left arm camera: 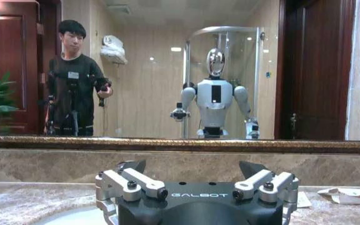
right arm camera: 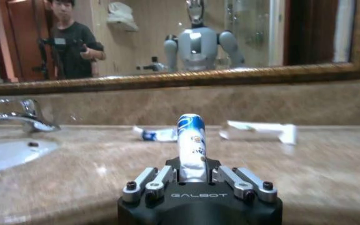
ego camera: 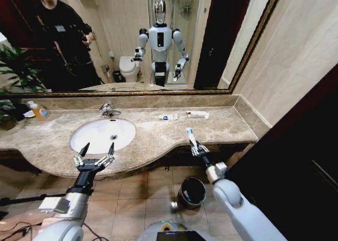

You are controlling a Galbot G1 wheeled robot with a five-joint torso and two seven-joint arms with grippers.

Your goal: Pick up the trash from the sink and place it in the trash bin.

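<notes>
Right tool [ego camera: 193, 147] grips a white-blue packet [ego camera: 190, 136] upright between closed fingers, poised over the front lip of the tabletop [ego camera: 222, 126]. From the head view the trash bin [ego camera: 192, 192] stands on the floor at about 6 o'clock from that tool, clear of the overhang. The carry step looks to be in hand; the next move calls for backing clear of the marble edge, then lowering over the bin's rim. Left tool [ego camera: 95, 157] hovers spread wide and empty at the near rim of the sink [ego camera: 92, 137]. Two more pieces lie toward 12 o'clock of the right tool: a white tube with blue cap [ego camera: 169, 116] and a flat white packet [ego camera: 197, 114].

Left wrist view: the left tool [left arm camera: 192, 180] has both jaws splayed, nothing between them, the flat white packet [left arm camera: 348, 195] off at 3 o'clock.

Right wrist view: the right tool [right arm camera: 192, 180] clamps the white-blue packet [right arm camera: 191, 140] at its lower end. Open marble lies ahead; the tap [right arm camera: 26, 115] sits at 10 o'clock.
</notes>
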